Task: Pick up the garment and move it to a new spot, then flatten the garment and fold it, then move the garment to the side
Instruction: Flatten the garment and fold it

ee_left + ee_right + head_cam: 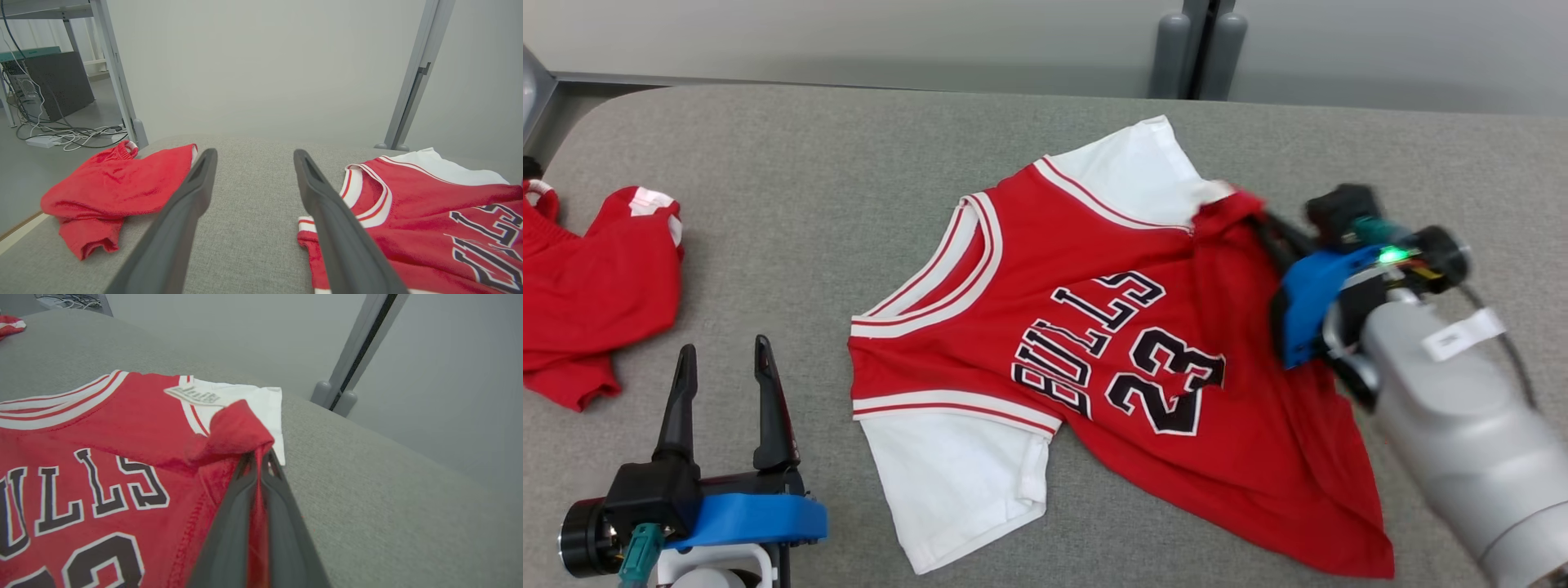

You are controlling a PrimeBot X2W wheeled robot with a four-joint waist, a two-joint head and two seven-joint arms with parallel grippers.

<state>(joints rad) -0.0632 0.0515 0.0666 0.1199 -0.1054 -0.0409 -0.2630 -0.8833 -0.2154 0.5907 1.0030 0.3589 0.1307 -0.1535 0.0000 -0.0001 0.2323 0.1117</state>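
Right fingers (229,539) are pressed together on a fold of red cloth at the jersey's (1094,327) far side seam, just below the far white sleeve. The cloth is bunched and lifted a little at the tips. The rest of the jersey lies face up on the grey table (768,204).

Its long axis runs slantwise, collar toward my left and hem toward my lower right. So from the pinch the body spreads leftward and toward me.

Left fingers (678,408) are spread wide, holding nothing, hovering above the table. They're between the jersey's collar end and the red shorts (596,286) on the far left, apart from both.

The left arm is nearer the collar and near sleeve, the right owns the far edge. My guess: any lift from this pinch alone will drag the jersey lopsided.
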